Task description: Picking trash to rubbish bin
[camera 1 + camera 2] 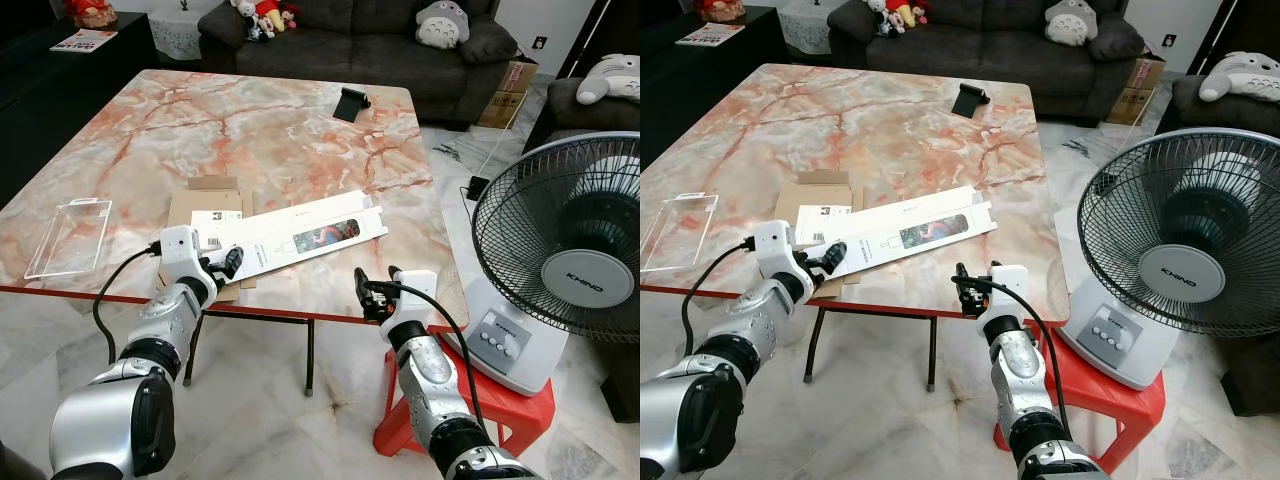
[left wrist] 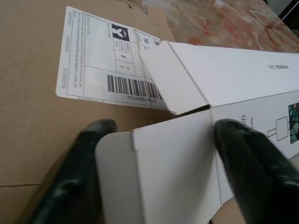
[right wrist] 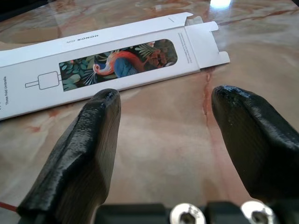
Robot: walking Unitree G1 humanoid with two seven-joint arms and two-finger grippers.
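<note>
The left claw [image 1: 228, 263] is spread wide around the near end flap of the long white box [image 1: 300, 236], gripping nothing. The right claw [image 1: 372, 290] is open and empty at the near table [image 1: 280, 130] edge. One fan [image 1: 565, 245] stands right on a red stool [image 1: 500, 405]. One flattened cardboard sheet [image 1: 200, 208] lies under the box, one clear plastic tray [image 1: 70, 236] lies left, and one phone stand [image 1: 350, 102] sits far.

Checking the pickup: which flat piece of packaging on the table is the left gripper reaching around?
The long white box with the bird picture; the left gripper straddles its open end flap. The brown cardboard lies beneath it, and the clear plastic tray sits apart.
</note>
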